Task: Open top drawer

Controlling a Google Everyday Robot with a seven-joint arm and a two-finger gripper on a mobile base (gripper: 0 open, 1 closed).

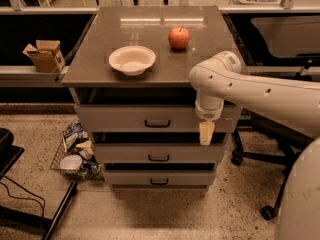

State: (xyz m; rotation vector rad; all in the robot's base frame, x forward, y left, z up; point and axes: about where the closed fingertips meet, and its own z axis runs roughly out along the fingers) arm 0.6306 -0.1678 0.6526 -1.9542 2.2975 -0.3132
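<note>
The top drawer (125, 118) is the widest grey drawer, just under the cabinet top, with a small black bar handle (157, 124) at its middle. Its front sits level with the cabinet front. My gripper (206, 133) hangs down from the white arm (250, 91) in front of the drawer's right end, to the right of the handle and apart from it. Its pale tip reaches down to the gap above the middle drawer (159, 154).
A white bowl (132, 59) and a red apple (179, 37) sit on the cabinet top (100, 44). A bottom drawer (159, 178) lies below. A wire basket of clutter (75, 154) stands left, a chair base (260, 159) right, a cardboard box (45, 55) on a left shelf.
</note>
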